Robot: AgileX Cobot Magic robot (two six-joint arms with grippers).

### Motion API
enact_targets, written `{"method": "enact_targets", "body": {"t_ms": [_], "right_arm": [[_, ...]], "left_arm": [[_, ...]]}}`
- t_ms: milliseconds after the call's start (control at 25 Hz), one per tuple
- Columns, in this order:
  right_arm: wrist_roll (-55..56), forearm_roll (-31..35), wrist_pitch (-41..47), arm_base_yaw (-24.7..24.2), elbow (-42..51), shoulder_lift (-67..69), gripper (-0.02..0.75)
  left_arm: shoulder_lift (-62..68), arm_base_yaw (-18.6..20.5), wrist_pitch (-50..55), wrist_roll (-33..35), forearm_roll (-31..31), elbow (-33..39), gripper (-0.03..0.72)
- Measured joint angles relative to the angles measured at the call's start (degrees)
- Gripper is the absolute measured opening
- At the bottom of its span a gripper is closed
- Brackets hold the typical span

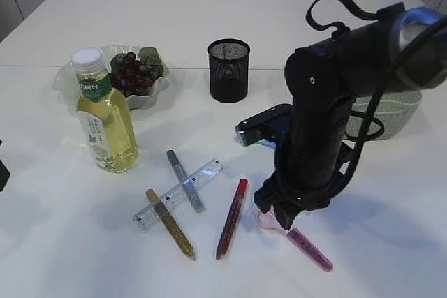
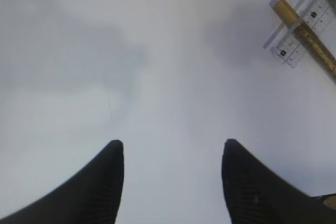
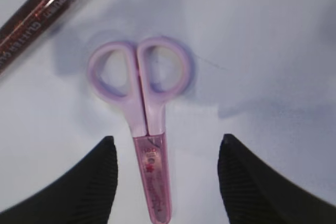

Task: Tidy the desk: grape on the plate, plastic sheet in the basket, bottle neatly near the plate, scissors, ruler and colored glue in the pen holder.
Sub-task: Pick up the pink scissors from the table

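Scissors (image 3: 143, 124) lie flat on the tabletop (image 1: 391, 228) toward its near edge, right of centre, pink blade cover pointing at the near right corner. The right pincer (image 3: 167, 182) hangs directly over them, spread wide and holding nothing, one finger on each side of the capped blades. The left pincer (image 2: 172, 182) is likewise wide apart and empty above bare tabletop by the near left edge, with the ruler (image 2: 299, 30) and a gold glue pen (image 2: 310, 38) at the corner of its view. The risk, as judged from here: the scissors are thin and flat, so closing too high would skid off the smooth cover, or nudge them into the red glue pen (image 1: 232, 218) lying just beside the handles.
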Motion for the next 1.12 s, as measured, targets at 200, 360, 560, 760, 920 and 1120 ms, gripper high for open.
{"method": "enact_targets", "body": {"t_ms": [200, 360, 560, 760, 920, 1120], "right_arm": [[-1.0, 0.23, -0.24, 0.29, 0.0, 1.43, 0.475], [-1.4, 0.46, -0.36, 1.46, 0.0, 2.67, 0.475], [-1.4, 0.63, -1.84, 1.82, 0.0, 3.68, 0.475], [-1.4, 0.72, -3.05, 1.82, 0.0, 3.93, 0.475], [-1.53, 0.72, -3.73, 1.82, 0.0, 3.93, 0.475], [-1.53, 0.72, -4.58, 1.82, 0.0, 3.93, 0.475]], "left_arm": [[0.0, 0.0, 0.01, 0.0, 0.0, 0.0, 0.431], [0.0, 0.0, -0.1, 0.0, 0.0, 0.0, 0.426], [0.0, 0.0, -0.3, 0.0, 0.0, 0.0, 0.426], [0.0, 0.0, -0.3, 0.0, 0.0, 0.0, 0.426], [0.0, 0.0, -0.33, 0.0, 0.0, 0.0, 0.426], [0.0, 0.0, -0.33, 0.0, 0.0, 0.0, 0.426]]}}
